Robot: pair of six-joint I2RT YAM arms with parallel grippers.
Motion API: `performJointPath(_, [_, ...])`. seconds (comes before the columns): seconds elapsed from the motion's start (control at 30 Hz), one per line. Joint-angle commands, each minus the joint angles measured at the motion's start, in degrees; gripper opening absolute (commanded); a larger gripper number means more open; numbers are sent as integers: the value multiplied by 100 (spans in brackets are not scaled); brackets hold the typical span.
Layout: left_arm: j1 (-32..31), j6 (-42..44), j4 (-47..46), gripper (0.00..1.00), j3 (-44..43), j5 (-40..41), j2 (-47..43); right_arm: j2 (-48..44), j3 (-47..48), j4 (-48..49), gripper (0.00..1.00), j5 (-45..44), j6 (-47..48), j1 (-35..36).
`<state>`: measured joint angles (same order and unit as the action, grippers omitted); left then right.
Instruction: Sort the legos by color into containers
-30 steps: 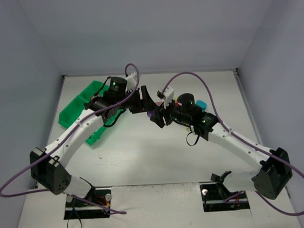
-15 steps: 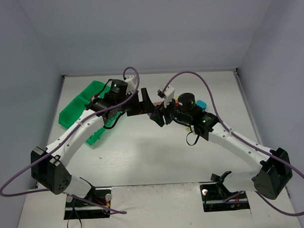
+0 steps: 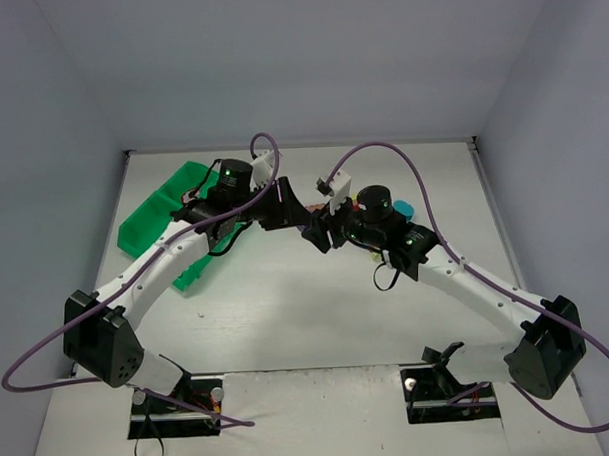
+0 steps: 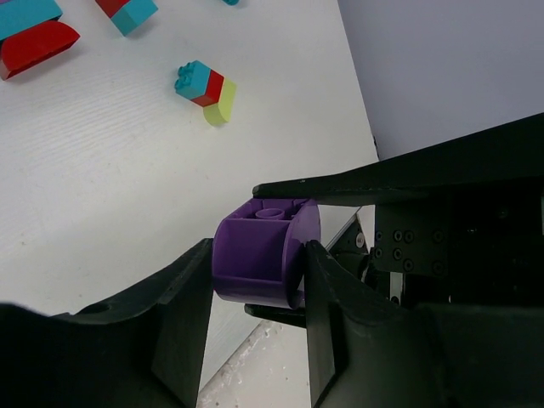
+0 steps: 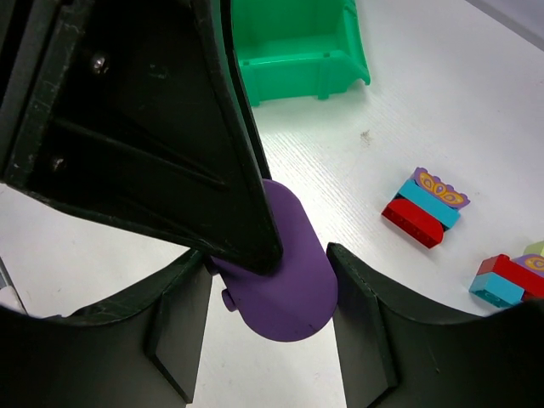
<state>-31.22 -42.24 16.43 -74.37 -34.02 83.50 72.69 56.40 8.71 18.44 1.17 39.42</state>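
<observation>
A purple lego (image 4: 255,255) with a rounded top hangs above the table between both arms, where they meet mid-table. My left gripper (image 4: 259,251) (image 3: 296,216) is shut on it, both fingers pressed against its sides. My right gripper (image 5: 268,255) (image 3: 315,231) is also shut on this purple lego (image 5: 293,285), a left finger lying across its top. The green tray of containers (image 3: 149,218) (image 5: 297,51) sits at the far left. Loose legos lie on the table: a cyan, red and yellow-green stack (image 4: 204,87) and a red, cyan and purple stack (image 5: 422,208).
More legos lie by the right arm: a cyan one (image 3: 404,209), a red and cyan pair (image 5: 506,279), a red piece (image 4: 38,47). Grey walls close the table on three sides. Purple cables loop over both arms.
The left gripper opened wide, then closed on the purple lego held by the right gripper. The left wrist barely moved; the right arm stayed put.
</observation>
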Motion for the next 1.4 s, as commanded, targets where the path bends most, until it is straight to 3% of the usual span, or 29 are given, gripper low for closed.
performJointPath(0.0, [-33,22,-210,0,-34,-238,-53,-132,205,781,12,-50,-3,13])
performJointPath(0.03, [-16,57,-175,0,-43,-184,-71,-132,196,790,18,-85,-3,-4])
performJointPath(0.07, [-7,84,-88,0,-43,-140,-80,-123,178,781,35,-112,-11,-4])
performJointPath(0.1, [19,171,-26,0,-69,-27,-97,-114,169,773,45,-147,-20,-4])
performJointPath(0.23, [414,374,316,0,-95,237,-168,-114,152,571,74,-620,-64,-31])
performJointPath(0.43, [1188,901,861,0,-341,808,-247,-272,29,421,90,-974,-256,-241])
performJointPath(0.57, [1688,1296,1134,0,-526,1800,-107,-378,-68,342,95,-1455,-486,-373])
performJointPath(0.77, [1979,1762,1048,0,-974,3338,517,-203,-112,-88,95,-2388,-1039,-1014])
performJointPath(0.9, [2111,2018,766,8,-1316,3753,1244,-62,-103,-299,94,-2634,-1303,-1436])
performJointPath(1.13, [2208,2237,669,13,-2011,4079,2275,693,143,-511,93,-3109,-1663,-1990])
performJointPath(1.27, [2208,2325,687,25,-2310,4131,2627,1124,380,-563,93,-3013,-1734,-2324])
performJointPath(1.33, [2208,2378,660,26,-2371,4219,2741,1335,442,-607,93,-3030,-1751,-2474])
performJointPath(1.37, [2208,2396,660,32,-2398,4237,2785,1397,468,-616,93,-2978,-1769,-2535])
